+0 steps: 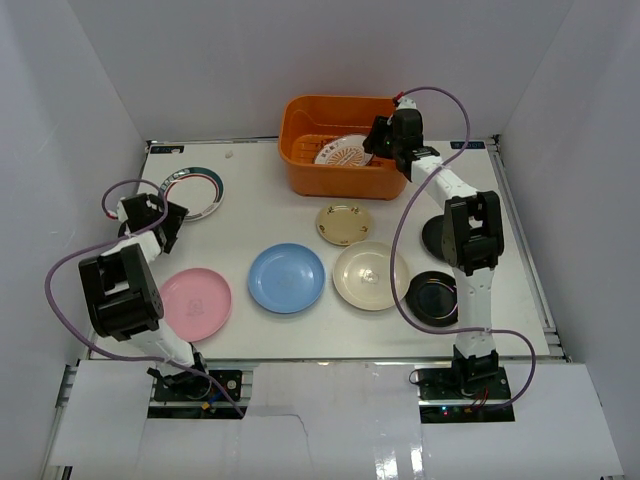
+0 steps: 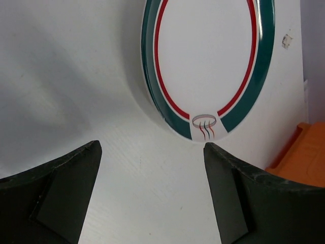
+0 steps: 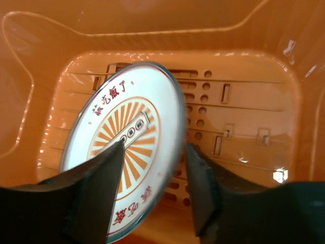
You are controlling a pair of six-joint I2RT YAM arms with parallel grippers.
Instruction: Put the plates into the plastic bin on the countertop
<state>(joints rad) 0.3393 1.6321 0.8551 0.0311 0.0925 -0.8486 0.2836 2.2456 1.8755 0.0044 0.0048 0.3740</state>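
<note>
Right wrist view is showing a white glazed plate [image 3: 127,137] leaning tilted inside the orange plastic bin [image 3: 152,30]. An orange sunburst is printed on its face. Red Chinese characters are arcing along its upper and lower rim, too blurred to read. The right gripper [image 3: 155,150] is standing with its dark jaws apart, the plate's edge between them. One finger is lying across the plate's face and the other is sitting just clear of the rim. The bin is glossy and smooth-walled with rounded corners, and its floor is showing rows of slots and round holes.

Left wrist view is showing the left gripper [image 2: 152,147] spread wide and holding nothing, its matte black fingers hanging over the white countertop [image 2: 76,76]. Just ahead of them a shiny round plate [image 2: 203,56] is lying flat. It is white with a dark green band, a thin red ring and a small emblem of an oval with three wavy strokes.

From the top external camera, flat on the counter are lying a pink plate [image 1: 193,302], a light blue plate [image 1: 287,278], a cream plate [image 1: 370,275], a small tan plate [image 1: 343,223] and a glossy black plate [image 1: 432,298].
</note>
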